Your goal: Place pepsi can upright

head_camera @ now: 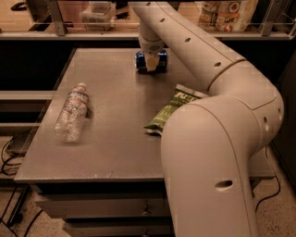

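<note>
The pepsi can [140, 59], dark blue with silver ends, lies on its side at the far middle of the grey table [115, 134]. My gripper [151, 63] reaches down from the long white arm and sits right over the can's middle, so only the can's two ends show on either side. The can rests on the table surface.
A clear plastic water bottle [72, 112] lies on its side at the table's left. A green chip bag [169, 110] lies right of centre, partly covered by my arm's big near link [208, 152]. A shelf with packages [226, 11] runs behind the table.
</note>
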Available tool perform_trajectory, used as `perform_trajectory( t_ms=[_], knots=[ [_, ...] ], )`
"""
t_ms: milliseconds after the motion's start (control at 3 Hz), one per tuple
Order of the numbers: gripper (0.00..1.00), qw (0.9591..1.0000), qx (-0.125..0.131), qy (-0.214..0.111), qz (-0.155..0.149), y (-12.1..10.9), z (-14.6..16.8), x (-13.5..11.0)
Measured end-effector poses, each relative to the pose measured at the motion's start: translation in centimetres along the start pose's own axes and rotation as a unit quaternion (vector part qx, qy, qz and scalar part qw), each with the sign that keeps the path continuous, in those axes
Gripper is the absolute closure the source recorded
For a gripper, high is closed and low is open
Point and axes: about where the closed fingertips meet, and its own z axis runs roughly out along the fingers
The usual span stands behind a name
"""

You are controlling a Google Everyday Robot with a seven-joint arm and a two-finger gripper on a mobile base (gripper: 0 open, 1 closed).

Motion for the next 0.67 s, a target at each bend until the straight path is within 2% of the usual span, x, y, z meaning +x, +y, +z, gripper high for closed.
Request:
perform_trajectory(
  t_ms=[333,667],
  knots=[
    [0.88,0.9999,0.010,0.003,0.007,-0.3,-0.9,0.3],
    [1.00,0.9996,0.023,-0.012,0.014,-0.8,-3.2,0.3]
  ],
)
